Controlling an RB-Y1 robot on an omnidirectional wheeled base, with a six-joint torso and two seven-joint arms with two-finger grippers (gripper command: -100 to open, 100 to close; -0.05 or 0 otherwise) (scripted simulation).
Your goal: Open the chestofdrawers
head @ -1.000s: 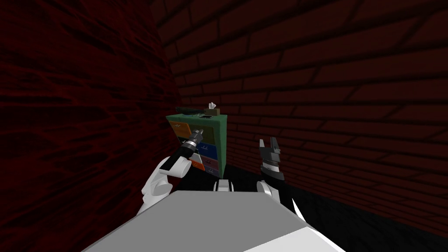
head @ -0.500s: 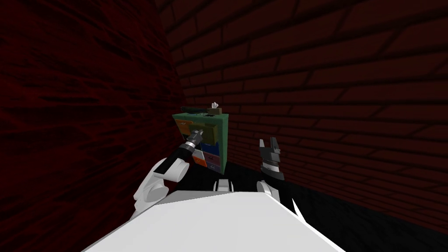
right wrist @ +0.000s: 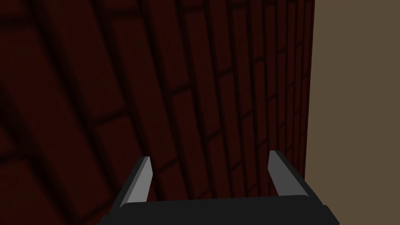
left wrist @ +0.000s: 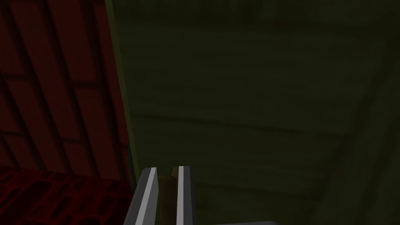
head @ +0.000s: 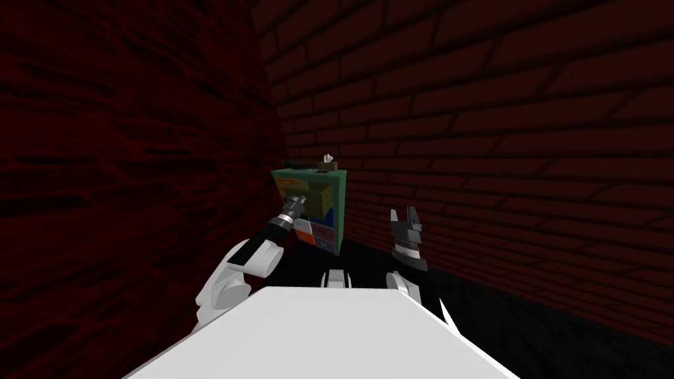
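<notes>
Right gripper (head: 405, 214): your idle hand, raised beside the left arm, fingers wide apart, holding nothing.
Left gripper (left wrist: 167, 168): fingers drawn narrow, pinching a brownish handle (left wrist: 165, 189) between them.
Olive drawer (left wrist: 254, 117): its front stands just beyond the fingertips. You have backed away over the last second, and it now juts from the frame.
Chest of drawers (head: 339, 197): green, behind the left gripper. The opening looks under way, not finished.
Tissue box (head: 326, 162): on the chest's top, beyond the gripper.
Writing: none readable.
</notes>
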